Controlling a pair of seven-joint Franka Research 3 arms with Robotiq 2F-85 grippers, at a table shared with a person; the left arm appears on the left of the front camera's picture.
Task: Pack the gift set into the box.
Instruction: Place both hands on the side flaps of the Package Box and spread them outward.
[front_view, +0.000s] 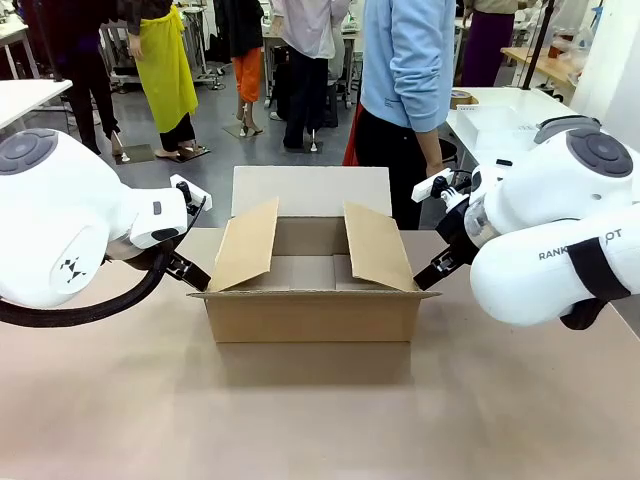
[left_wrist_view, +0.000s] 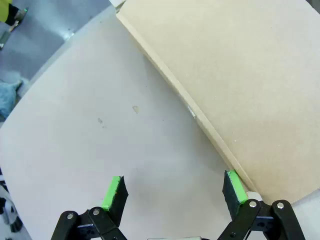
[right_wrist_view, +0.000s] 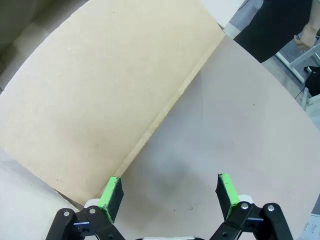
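Front view: one box (front_view: 310, 315), open-topped. Wrist views: left fingers (left_wrist_view: 114, 192), right fingers (right_wrist_view: 226, 192) spread wide, empty.

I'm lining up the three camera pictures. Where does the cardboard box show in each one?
Front view: the box sits mid-picture on the table, flaps open.
Left wrist view: one brown face of the box covers the upper right.
Right wrist view: another face of the box covers the upper left.
Shared landmark: the pale table top running along the box's edge.
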